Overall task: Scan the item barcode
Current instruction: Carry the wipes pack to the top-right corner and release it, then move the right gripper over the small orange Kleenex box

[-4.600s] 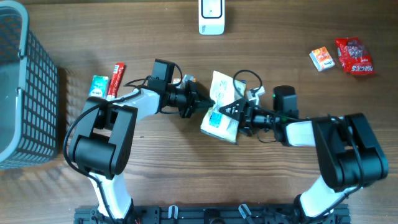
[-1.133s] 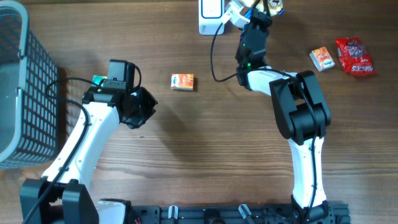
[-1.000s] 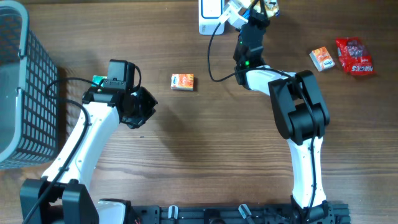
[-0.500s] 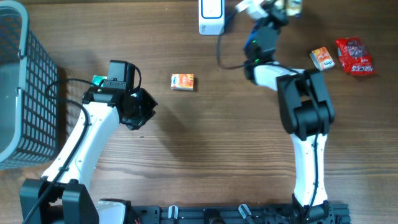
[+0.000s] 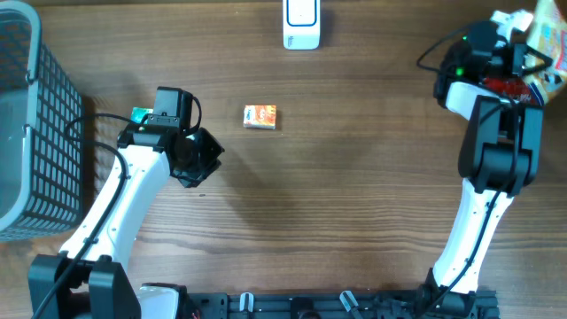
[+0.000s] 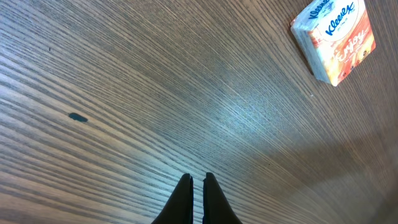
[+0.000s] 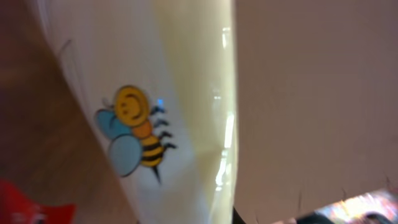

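Note:
The item [image 5: 547,37] is a white and pale-yellow packet with a cartoon bee on it. It hangs at the table's far right back corner, with my right gripper [image 5: 524,42] shut on it. In the right wrist view the item [image 7: 180,118] covers the left and middle of the frame, blurred, and hides the fingers. The white barcode scanner [image 5: 301,23] stands at the back centre, well to the left of the item. My left gripper [image 5: 200,156] hovers shut and empty over bare wood at the left; its fingertips [image 6: 197,181] nearly touch.
An orange Kleenex tissue pack [image 5: 260,116] lies left of centre and also shows at the top right as the tissue pack [image 6: 336,38]. A grey mesh basket [image 5: 27,133] stands at the left edge. A green packet [image 5: 139,114] lies behind the left arm. A red packet [image 5: 501,84] peeks from under the right arm.
My right arm has swung from beside the scanner at back centre to the far right corner, carrying the item. The left arm has moved from the table centre out to the left and risen a little.

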Robot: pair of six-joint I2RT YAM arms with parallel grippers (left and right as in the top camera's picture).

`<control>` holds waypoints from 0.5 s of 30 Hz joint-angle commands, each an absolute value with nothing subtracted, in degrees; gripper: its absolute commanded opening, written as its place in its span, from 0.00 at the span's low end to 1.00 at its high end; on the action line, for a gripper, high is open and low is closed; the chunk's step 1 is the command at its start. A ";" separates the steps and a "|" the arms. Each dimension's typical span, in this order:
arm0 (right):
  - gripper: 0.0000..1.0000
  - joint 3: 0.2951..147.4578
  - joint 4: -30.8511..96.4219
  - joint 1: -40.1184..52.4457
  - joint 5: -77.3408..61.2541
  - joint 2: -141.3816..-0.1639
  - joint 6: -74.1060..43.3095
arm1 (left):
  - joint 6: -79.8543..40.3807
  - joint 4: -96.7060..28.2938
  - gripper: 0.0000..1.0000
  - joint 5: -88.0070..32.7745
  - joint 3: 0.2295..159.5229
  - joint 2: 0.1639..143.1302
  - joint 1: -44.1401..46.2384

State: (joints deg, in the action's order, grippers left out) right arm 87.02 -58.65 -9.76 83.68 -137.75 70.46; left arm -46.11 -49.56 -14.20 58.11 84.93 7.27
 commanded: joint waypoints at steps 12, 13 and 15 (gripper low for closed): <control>0.88 83.85 -56.53 -9.50 87.05 -137.80 61.32 | -45.36 -50.37 0.04 -14.02 57.87 84.12 6.96; 0.94 83.85 -56.55 -9.34 87.07 -137.80 61.30 | -45.36 -50.39 0.04 -14.02 57.87 84.09 6.96; 1.00 83.88 -57.63 -8.93 87.07 -137.80 61.43 | -45.39 -50.41 0.04 -14.02 57.87 84.09 6.96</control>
State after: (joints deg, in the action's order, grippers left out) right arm 84.33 -56.47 -9.74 86.19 -137.75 63.05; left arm -46.11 -50.22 -14.20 58.11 84.93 7.27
